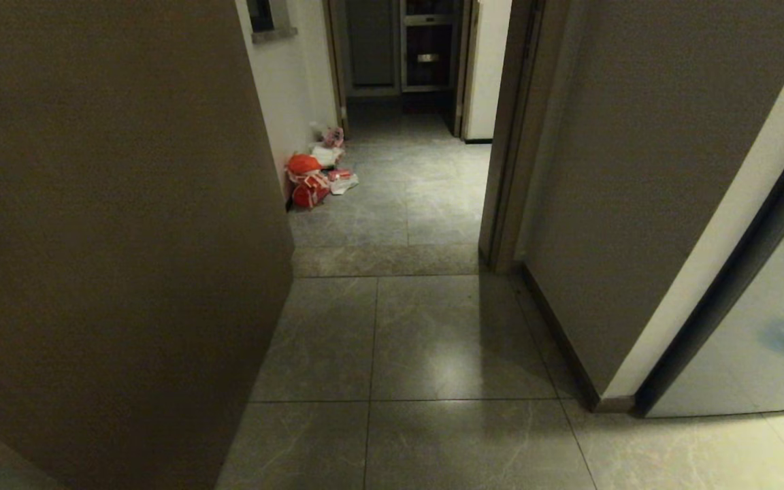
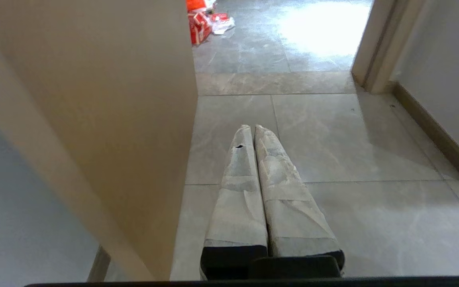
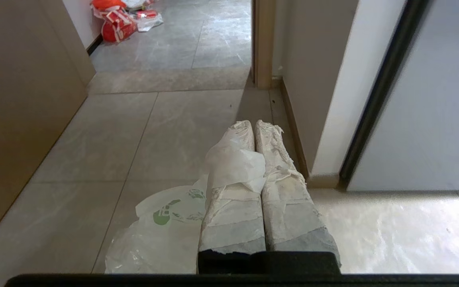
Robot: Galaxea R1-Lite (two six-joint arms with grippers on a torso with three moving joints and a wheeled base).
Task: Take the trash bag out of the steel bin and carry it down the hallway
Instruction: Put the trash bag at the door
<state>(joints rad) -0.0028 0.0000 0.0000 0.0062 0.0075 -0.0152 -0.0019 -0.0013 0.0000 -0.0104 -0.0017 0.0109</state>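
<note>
Right tool clamped on trash bag, which hangs beside it over hallway tiles. Left tool closed, empty. Judgement: drive centred, keep bag off the wall corner.

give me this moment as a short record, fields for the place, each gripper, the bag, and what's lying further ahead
place: hallway, grey veined tiles, cream walls
left gripper: shut, empty, above the tiles
right gripper: shut on the trash bag, which hangs below it
bag: translucent whitish, green print showing
ahead: orange-red bag and litter on the floor by the left wall
steel bin: not in view
</note>
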